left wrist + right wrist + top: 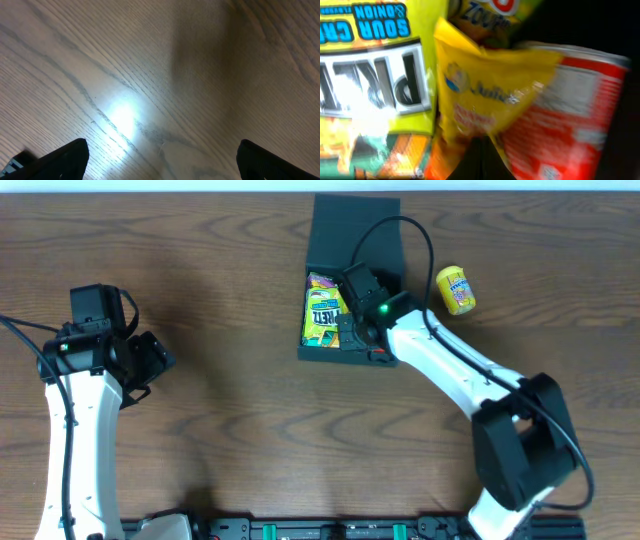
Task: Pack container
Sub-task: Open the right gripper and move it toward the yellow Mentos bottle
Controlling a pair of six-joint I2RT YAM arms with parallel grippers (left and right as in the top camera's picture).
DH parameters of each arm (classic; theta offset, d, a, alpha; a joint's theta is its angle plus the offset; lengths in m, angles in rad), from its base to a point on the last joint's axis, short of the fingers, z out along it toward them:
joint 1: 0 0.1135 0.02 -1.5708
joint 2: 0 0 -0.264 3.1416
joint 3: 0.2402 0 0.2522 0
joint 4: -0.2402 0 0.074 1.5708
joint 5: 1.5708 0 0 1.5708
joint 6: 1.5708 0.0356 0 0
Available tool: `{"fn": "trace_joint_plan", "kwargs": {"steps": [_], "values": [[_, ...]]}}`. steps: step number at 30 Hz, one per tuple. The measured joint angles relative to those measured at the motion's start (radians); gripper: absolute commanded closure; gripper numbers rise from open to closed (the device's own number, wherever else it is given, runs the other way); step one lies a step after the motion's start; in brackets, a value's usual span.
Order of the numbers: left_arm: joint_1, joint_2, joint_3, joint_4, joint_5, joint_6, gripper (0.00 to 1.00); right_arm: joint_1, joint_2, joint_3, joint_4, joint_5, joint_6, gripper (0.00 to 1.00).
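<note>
Table [230, 300] of brown wood bearing dark square container [330, 240] near far edge, lid raised, crowded with a green snack bag [322, 310], a yellow pouch [485, 95] and a red can [570, 115]. Right gripper [352, 330] low inside the container, fingers clenched, any grasp impossible to tell; left gripper [162, 155] well left of the container, fingers spread wide, empty. Risk ahead: snagging a packet and dragging it out on withdrawal, or jamming the lid on overfull contents, yellow canister [455, 288] just right of the container unpacked.

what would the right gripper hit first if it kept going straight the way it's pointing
The right gripper would probably meet the yellow snack pouch first, central in its wrist view, inside the container; a red can lies just beside it. Blur makes depth uncertain.
</note>
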Motion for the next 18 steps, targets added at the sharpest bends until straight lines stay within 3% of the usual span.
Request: {"fn": "trace_joint_plan", "kwargs": {"steps": [2,9,12,18], "values": [[0.0,0.0,0.0,0.0,0.0,0.0,0.05,0.0,-0.043,0.016,-0.024,0.022,-0.041,0.94],[0.0,0.0,0.0,0.0,0.0,0.0,0.05,0.0,-0.305,0.078,-0.034,0.101,-0.279,0.99],[0.0,0.0,0.0,0.0,0.0,0.0,0.05,0.0,-0.386,0.085,-0.056,0.162,-0.382,0.91],[0.0,0.0,0.0,0.0,0.0,0.0,0.05,-0.036,-0.438,0.085,-0.105,0.249,-0.568,0.9]]}}
